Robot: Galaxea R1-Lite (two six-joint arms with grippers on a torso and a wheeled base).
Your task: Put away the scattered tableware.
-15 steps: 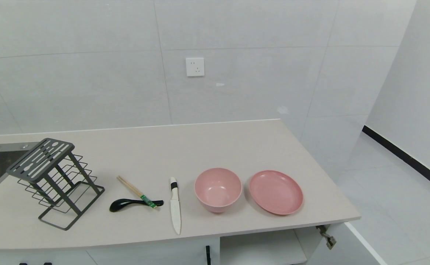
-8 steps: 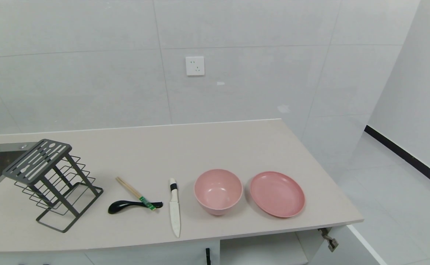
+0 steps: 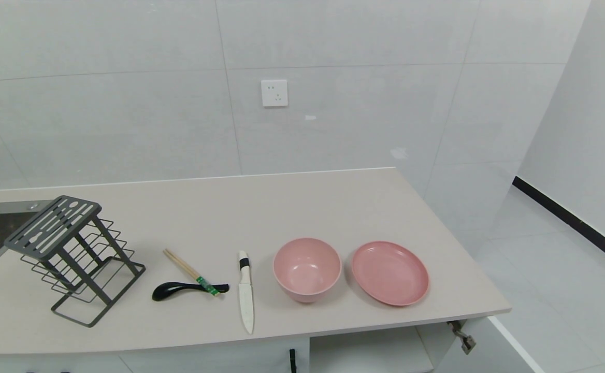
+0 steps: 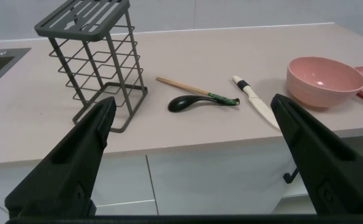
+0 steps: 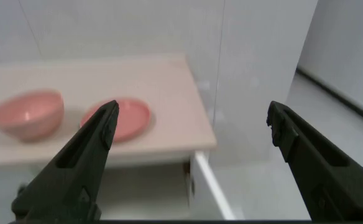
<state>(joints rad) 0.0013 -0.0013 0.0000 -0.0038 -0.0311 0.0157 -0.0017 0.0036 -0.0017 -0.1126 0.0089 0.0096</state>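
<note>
Nothing shifted in 0.5 s. The left gripper [image 4: 192, 104] and right gripper [image 5: 192, 109] spread black fingers [image 4: 76, 162] wide, empty; a smooth round pink bowl [image 3: 306, 269] sits on the matte beige tabletop [image 3: 282, 207].

No words or numbers can be read here. The chopsticks [image 3: 184, 265] have a green band [image 3: 207, 285] near one end, and any print on it is too small to tell. The wall socket [image 3: 274, 93] looks plain white.
</note>
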